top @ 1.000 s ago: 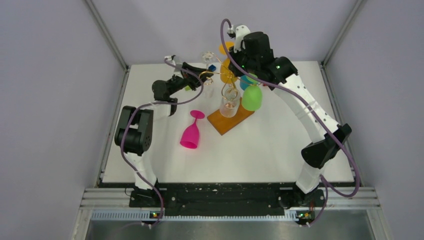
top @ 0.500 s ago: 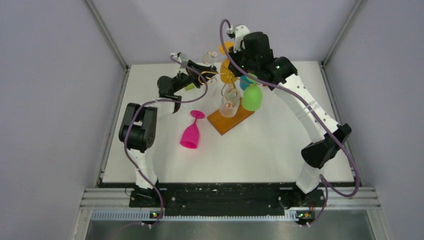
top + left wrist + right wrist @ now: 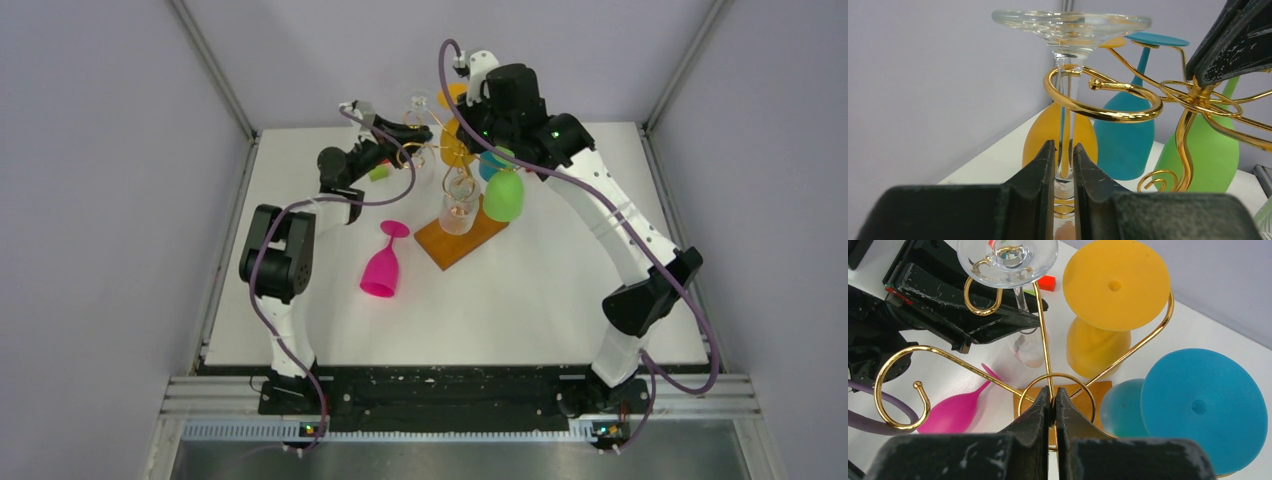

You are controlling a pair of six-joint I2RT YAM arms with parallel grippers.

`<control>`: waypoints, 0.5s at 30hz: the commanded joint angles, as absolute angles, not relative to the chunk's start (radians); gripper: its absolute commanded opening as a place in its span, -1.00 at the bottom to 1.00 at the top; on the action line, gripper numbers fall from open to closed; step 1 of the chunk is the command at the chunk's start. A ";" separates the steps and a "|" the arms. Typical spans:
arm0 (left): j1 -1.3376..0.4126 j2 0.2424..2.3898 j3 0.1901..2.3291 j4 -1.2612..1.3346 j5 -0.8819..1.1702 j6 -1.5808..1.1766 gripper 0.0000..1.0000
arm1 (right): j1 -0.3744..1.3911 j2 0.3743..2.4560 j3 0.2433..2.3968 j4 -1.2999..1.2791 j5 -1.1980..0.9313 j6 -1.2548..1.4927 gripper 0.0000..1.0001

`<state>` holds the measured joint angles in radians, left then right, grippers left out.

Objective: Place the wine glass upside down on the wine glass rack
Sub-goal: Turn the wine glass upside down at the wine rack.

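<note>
Watching this thing work the gold wire rack (image 3: 462,187), and right now the left gripper (image 3: 1064,150) is clamped on the stem of a clear wine glass (image 3: 1070,24). It holds the glass upside down at the rack's far-left curl. From the wrist camera the stem looks like it runs down through that loop, with the foot just above the wire and not resting on it. The right gripper (image 3: 1053,401) is pinched tight on the thin center post at the top of the rack. Yellow (image 3: 1115,285), blue (image 3: 1203,407) and green (image 3: 504,197) glasses hang from the rack's other arms. A pink glass (image 3: 382,268) lies on its side on the table (image 3: 520,310), just left of the rack's wooden base.
</note>
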<state>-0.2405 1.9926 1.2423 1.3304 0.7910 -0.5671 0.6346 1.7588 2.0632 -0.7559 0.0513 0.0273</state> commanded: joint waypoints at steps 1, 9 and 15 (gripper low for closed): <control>-0.238 1.956 1.240 1.400 0.698 -0.559 -1.00 | 0.643 1.764 2.081 -0.771 0.041 0.017 -1.00; -0.235 1.907 1.120 1.481 0.642 -0.547 -1.00 | 0.643 1.765 2.082 -0.771 0.038 0.017 -1.00; -0.233 1.891 1.072 1.555 0.615 -0.572 -1.00 | 0.643 1.767 2.082 -0.769 0.037 0.015 -1.00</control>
